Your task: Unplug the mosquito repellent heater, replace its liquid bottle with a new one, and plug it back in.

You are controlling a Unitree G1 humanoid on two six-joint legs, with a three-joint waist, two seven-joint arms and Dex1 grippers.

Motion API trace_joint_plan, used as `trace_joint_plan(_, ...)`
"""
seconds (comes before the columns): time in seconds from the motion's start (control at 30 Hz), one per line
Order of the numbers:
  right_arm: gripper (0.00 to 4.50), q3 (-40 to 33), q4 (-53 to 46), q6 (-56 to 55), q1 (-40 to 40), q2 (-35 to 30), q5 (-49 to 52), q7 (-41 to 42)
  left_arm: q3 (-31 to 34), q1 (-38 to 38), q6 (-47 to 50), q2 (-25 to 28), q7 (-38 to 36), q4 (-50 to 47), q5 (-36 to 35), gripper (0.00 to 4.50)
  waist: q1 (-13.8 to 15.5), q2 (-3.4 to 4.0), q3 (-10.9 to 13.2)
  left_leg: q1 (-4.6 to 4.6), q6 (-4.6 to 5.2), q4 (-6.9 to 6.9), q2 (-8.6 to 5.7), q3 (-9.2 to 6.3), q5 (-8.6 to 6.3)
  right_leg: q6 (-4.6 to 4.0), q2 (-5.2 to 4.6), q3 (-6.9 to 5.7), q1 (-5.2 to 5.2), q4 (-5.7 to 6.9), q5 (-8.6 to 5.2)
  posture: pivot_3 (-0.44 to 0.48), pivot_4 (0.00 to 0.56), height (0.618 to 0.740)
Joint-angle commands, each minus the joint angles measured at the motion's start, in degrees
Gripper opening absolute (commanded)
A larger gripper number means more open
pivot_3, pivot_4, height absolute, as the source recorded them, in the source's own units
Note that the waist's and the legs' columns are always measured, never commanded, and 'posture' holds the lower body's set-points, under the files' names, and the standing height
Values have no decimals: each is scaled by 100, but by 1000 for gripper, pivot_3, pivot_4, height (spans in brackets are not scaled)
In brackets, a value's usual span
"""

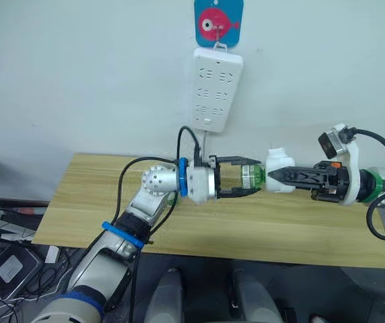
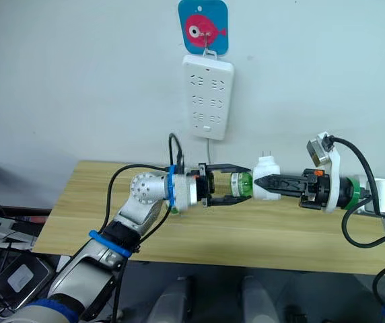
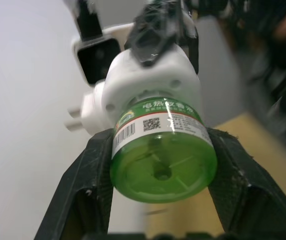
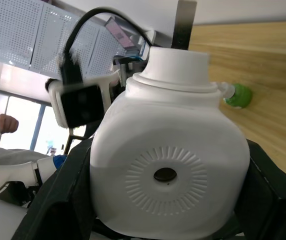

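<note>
Above the desk (image 1: 246,229), the left gripper (image 1: 258,179) pinches the green liquid bottle (image 3: 162,155); at its 3 o'clock the right gripper (image 1: 273,179) clamps the mosquito repellent heater (image 1: 279,168). Unscrewing likely needs both held coaxial. The power strip (image 1: 216,87) hangs beyond at 12 o'clock.

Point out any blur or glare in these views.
Left wrist view: the green bottle is fairly sharp with a glare streak on its label, while the right gripper behind it is smeared. Right wrist view: the heater is sharp; the bright windows behind are washed out. Head views look evenly lit.
</note>
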Motion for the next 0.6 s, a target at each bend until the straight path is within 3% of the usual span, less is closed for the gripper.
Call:
trace_joint_plan(0.03, 3117, -16, -295, 128, -66, -255, 151, 218, 585, -446, 4200, 383, 537, -405, -2416, 2241, -20, 0, 0, 1, 0, 1, 1, -6, 0, 0, 3, -2, 0, 3, -1, 0, 248, 740)
trace_joint_plan(0.13, 3117, 107, -281, 66, -150, -249, 151, 205, 1207, -900, 6649, 251, 866, 751, -3850, 2241, -64, 0, 0, 2, 0, 2, 3, -13, 0, 2, 11, -8, 1, 5, -2, -5, 250, 740)
trace_joint_plan(0.3, 3117, 257, -361, -12, -193, -246, 151, 208, 1653, -1015, 7473, -76, 1021, 1185, -3857, 2241, -121, -3, 2, 1, 0, -2, 0, 22, 0, 4, 12, -4, -2, -1, -3, -8, 251, 740)
trace_joint_plan(0.5, 3117, 217, -354, -100, -140, -228, 151, 228, 2380, -1120, 7728, -383, 1256, 1341, -3851, 4243, -111, -3, 2, 4, -1, 0, 6, 33, 1, 3, 11, 1, -5, 7, -3, -8, 251, 740)
trace_joint_plan(0.53, 3117, 199, -347, -110, -124, -233, 151, 223, 2459, -1139, 7682, -365, 1241, 1400, -3744, 4481, -97, -3, 2, 3, -1, 1, 5, 34, 1, 3, 11, 2, -5, 7, -3, -8, 251, 740)
trace_joint_plan(0.6, 3117, 160, -293, -141, -106, -215, 151, 196, 2568, -1167, 7507, -288, 1162, 1467, -3459, 4481, -88, -3, 2, 2, -1, 2, 1, 38, 1, 3, 8, 5, -4, 4, -3, -14, 253, 740)
